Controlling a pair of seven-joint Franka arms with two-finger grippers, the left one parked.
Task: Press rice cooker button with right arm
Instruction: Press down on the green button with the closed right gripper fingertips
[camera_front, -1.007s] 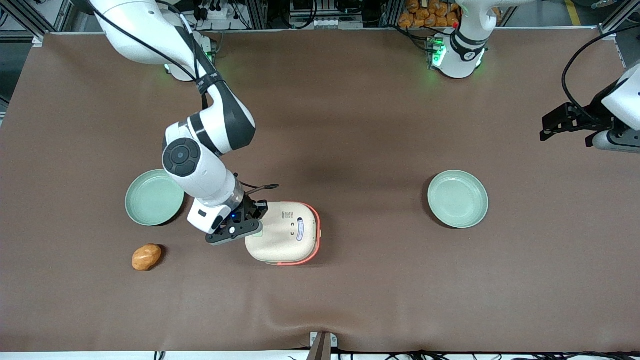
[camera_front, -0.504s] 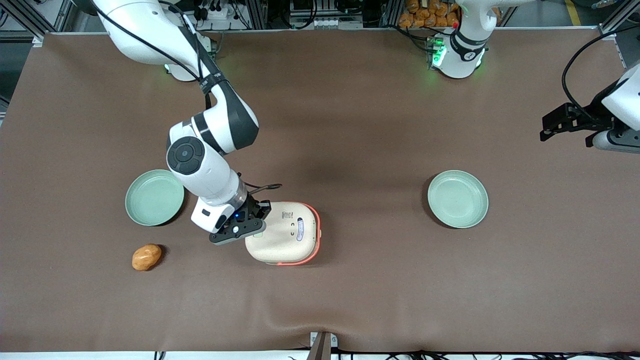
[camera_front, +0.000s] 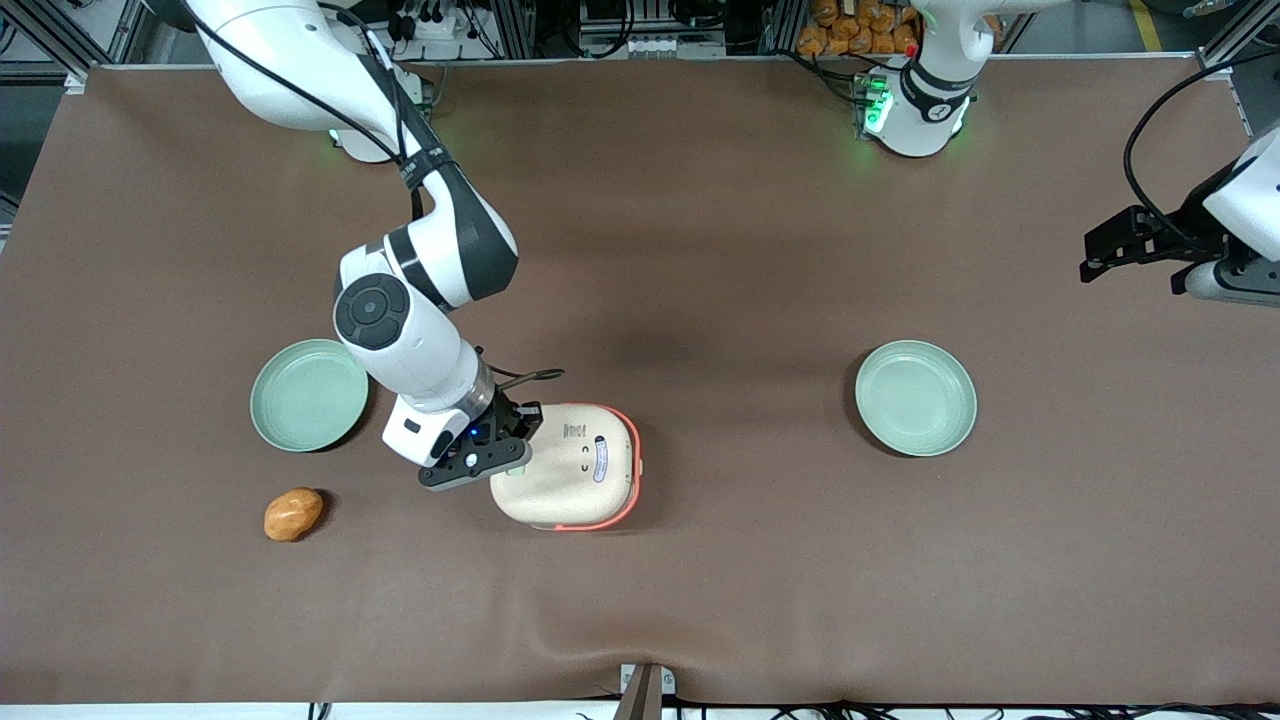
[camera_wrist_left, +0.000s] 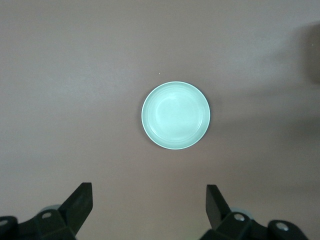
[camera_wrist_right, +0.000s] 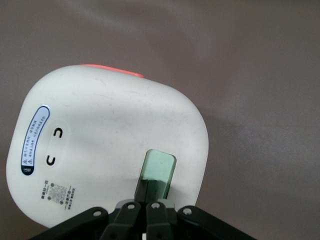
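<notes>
The rice cooker (camera_front: 570, 465) stands on the brown table near its middle, cream lid shut, orange-red rim showing along its edge. In the right wrist view its lid (camera_wrist_right: 100, 145) takes up the left and middle of the frame, with a pale green button (camera_wrist_right: 159, 167) set in it. My right arm (camera_front: 400, 330) reaches down to the cooker's end toward the working arm's side. My gripper (camera_front: 508, 458) is shut, its two fingers (camera_wrist_right: 148, 189) pressed together with their tips on the green button (camera_front: 517, 465). It holds nothing.
A pale green plate (camera_front: 308, 394) lies beside the arm toward the working arm's end. Another pale green plate (camera_front: 915, 397) lies toward the parked arm's end and shows in the left wrist view (camera_wrist_left: 175, 115). An orange-brown bread roll (camera_front: 293, 514) lies nearer the front camera than the first plate.
The right arm has shifted slightly toward the cooker, bringing the shut gripper over the green button. The cooker has not moved.
</notes>
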